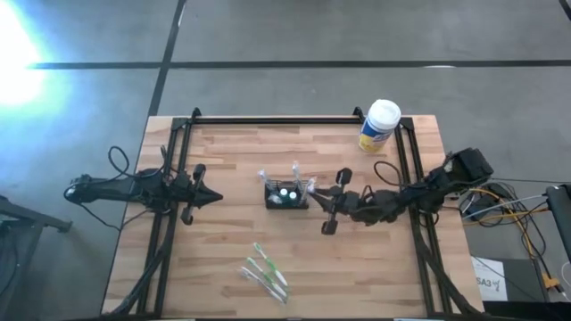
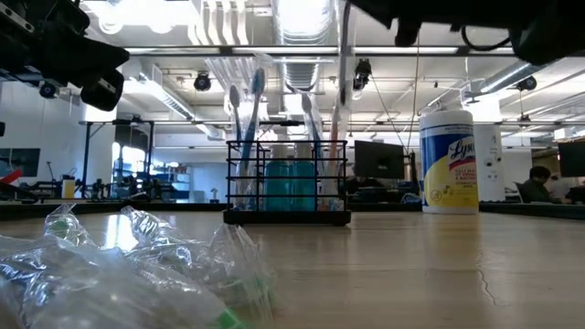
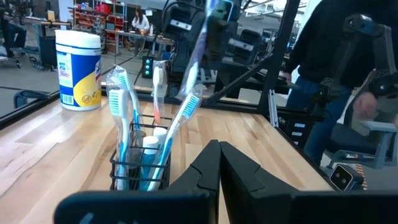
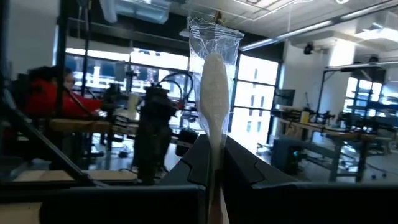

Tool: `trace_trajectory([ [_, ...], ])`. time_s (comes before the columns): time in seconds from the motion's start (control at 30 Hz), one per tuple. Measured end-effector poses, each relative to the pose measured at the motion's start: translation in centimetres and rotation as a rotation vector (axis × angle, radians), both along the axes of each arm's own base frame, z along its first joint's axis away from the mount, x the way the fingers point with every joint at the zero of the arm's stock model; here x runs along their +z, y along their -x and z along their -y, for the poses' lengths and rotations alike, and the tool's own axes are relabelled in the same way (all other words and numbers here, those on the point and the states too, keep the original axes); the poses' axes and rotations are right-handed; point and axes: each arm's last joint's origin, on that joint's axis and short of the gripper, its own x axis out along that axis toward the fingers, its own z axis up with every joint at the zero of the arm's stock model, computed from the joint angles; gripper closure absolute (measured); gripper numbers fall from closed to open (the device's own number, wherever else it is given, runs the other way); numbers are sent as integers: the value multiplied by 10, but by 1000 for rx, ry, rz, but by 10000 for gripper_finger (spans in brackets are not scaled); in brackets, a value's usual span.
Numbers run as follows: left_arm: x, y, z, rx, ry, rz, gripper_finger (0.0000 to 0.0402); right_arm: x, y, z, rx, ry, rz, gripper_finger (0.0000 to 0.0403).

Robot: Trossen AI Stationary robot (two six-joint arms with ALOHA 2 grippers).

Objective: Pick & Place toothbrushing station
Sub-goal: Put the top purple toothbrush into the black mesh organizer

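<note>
The toothbrushing station point(image 1: 285, 196), a black mesh box, stands mid-table with several toothbrushes upright in it point(image 2: 288, 178) point(image 3: 140, 162). My right gripper point(image 1: 318, 198) point(image 4: 214, 146) reaches in from the table's right, just beside the station. It is shut on a toothbrush in a clear wrapper point(image 2: 345, 82). My left gripper point(image 1: 212, 196) point(image 3: 219, 149) waits level and shut to the station's left, touching nothing. Several more wrapped toothbrushes point(image 1: 266, 272) point(image 2: 119, 265) lie flat near the table's front edge. My right gripper pinches the wrapped toothbrush's handle point(image 4: 214, 163) between its two fingers. The fingers come nearly level from the table's right and lie across the brush. The brush stands upright, its wrapped head point(image 4: 214, 74) above the fingers. Its lower part point(image 2: 345, 146) hangs at the station's right end; whether it is inside, I cannot tell.
A yellow wipes canister with a white lid point(image 1: 379, 125) point(image 2: 448, 160) stands at the far right corner. Black frame rails point(image 1: 268, 119) run along the table's far, left and right sides. A person point(image 3: 336, 81) stands beyond the table's right side.
</note>
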Motion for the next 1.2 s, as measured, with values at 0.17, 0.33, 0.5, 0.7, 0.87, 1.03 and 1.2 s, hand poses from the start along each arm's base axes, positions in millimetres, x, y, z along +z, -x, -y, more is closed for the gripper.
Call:
trace_trajectory([
  [0.17, 0, 0, 0, 1, -1, -1, 392, -22, -13, 14, -56, -6, 4, 390],
  [0.33, 0, 0, 0, 1, -1, -3, 392, -40, -21, 20, -135, -13, -9, 390],
  [0.5, -2, 0, 0, 1, -3, -19, 392, -51, -29, 20, -180, -23, -40, 390],
  [0.7, -3, 0, 0, 1, -4, -29, 392, -60, -33, 20, -224, -32, -68, 390],
  [0.87, -3, 0, 0, 1, -4, -31, 392, -76, -34, 20, -233, -57, -105, 390],
  [1.03, -3, 0, 0, 1, -3, -31, 392, -98, -37, 20, -238, -79, -155, 390],
  [1.2, -3, 0, 0, 1, -4, -33, 392, -107, -38, 19, -236, -81, -175, 390],
])
